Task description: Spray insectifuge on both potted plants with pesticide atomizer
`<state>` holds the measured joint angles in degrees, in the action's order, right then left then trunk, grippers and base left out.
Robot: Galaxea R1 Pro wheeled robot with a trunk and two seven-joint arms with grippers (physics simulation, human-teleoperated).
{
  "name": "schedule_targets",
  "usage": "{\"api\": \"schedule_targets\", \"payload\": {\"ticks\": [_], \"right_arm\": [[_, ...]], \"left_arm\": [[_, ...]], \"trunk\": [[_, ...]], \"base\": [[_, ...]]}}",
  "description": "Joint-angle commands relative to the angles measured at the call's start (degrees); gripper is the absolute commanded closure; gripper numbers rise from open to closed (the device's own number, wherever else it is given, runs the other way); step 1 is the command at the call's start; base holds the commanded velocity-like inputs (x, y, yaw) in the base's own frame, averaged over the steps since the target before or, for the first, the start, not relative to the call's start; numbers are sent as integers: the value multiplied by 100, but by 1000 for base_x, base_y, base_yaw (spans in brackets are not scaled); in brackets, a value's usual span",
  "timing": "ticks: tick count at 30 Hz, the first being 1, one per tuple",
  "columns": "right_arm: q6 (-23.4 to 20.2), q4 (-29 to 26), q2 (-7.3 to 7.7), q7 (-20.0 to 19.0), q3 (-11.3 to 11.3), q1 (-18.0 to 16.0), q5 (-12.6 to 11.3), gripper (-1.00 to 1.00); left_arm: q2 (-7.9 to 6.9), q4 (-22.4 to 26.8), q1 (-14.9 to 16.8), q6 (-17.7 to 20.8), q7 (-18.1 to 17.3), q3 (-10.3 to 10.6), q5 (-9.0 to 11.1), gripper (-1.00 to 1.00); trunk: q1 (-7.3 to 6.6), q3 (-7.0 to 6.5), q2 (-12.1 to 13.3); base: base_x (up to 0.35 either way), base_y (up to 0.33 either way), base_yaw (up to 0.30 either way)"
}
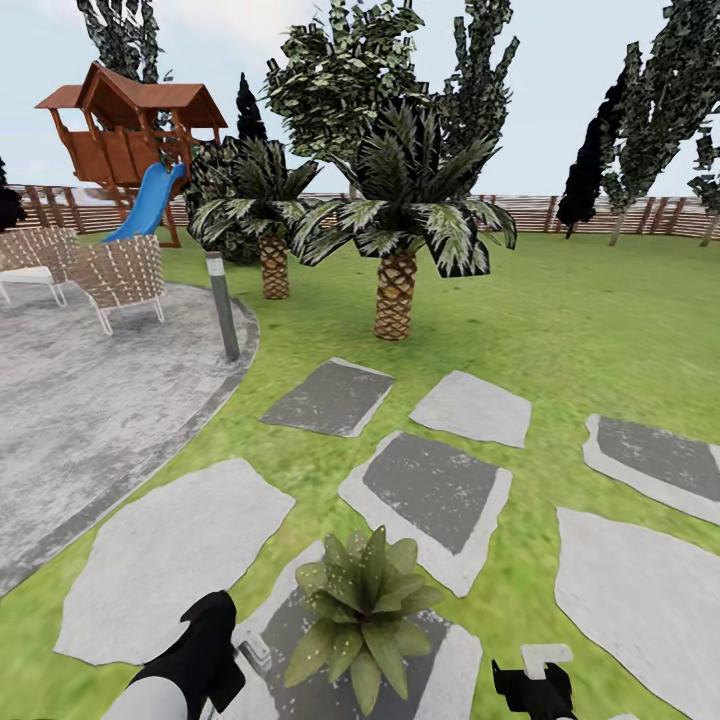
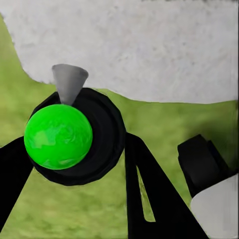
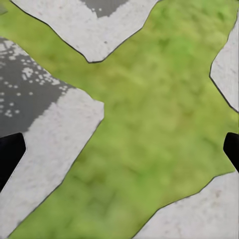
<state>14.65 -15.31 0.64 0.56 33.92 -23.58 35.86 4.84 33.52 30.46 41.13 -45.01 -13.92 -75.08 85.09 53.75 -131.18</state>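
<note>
1. The left gripper (image 2: 74,164) is closed around the pesticide atomizer (image 2: 74,137). In the left wrist view its black fingers (image 2: 149,194) press on both sides of the dark round body, which has a bright green ball on it and a grey cone nozzle pointing toward a pale stone.
2. In the head view the left gripper (image 1: 240,655) is low, just beside the potted plant (image 1: 362,605), on the plant's left. A small whitish piece shows at its tip.
3. The right gripper (image 1: 535,685) is on the other side of the same plant, a little apart from it. In the right wrist view its fingertips (image 3: 9,154) stand far apart at the two edges, with nothing between them, over lawn (image 3: 149,124) and stone.
4. The plant is a low green rosette standing on a grey stepping stone (image 1: 440,660).
5. Beyond the plant lie more stepping stones (image 1: 430,490) in the grass.
6. Farther from the plant are two palms (image 1: 400,220), and to its far left a round paved patio (image 1: 80,400) with wicker chairs (image 1: 120,270).
7. Behind them stands a wooden playhouse (image 1: 130,125) with a blue slide, then the brown fence (image 1: 600,212).
</note>
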Motion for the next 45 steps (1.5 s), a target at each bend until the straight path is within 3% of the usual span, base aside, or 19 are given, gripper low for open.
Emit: {"api": "schedule_targets", "payload": {"ticks": [1,7,11,33,45], "right_arm": [[29,9,-2,6,45,-6,61,-100],[29,2,4,10,45,-6,56,-100],[29,8,6,13,45,-6,60,-100],[29,10,4,15,45,-6,61,-100],[30,10,6,15,45,-6,61,-100]], "left_arm": [[8,12,4,3,-35,-31,39,100],[-11,312,4,1,227,-46,343,100],[0,364,4,0,253,-34,439,100],[48,288,4,0,370,17,451,100],[105,287,4,8,373,29,446,100]], "trunk": [[-1,5,-2],[-1,5,-2],[-1,5,-2],[-1,5,-2],[-1,5,-2]], "base": [[0,0,38],[-6,-3,7],[-150,-113,0],[-63,-94,181],[-52,-243,103]]}}
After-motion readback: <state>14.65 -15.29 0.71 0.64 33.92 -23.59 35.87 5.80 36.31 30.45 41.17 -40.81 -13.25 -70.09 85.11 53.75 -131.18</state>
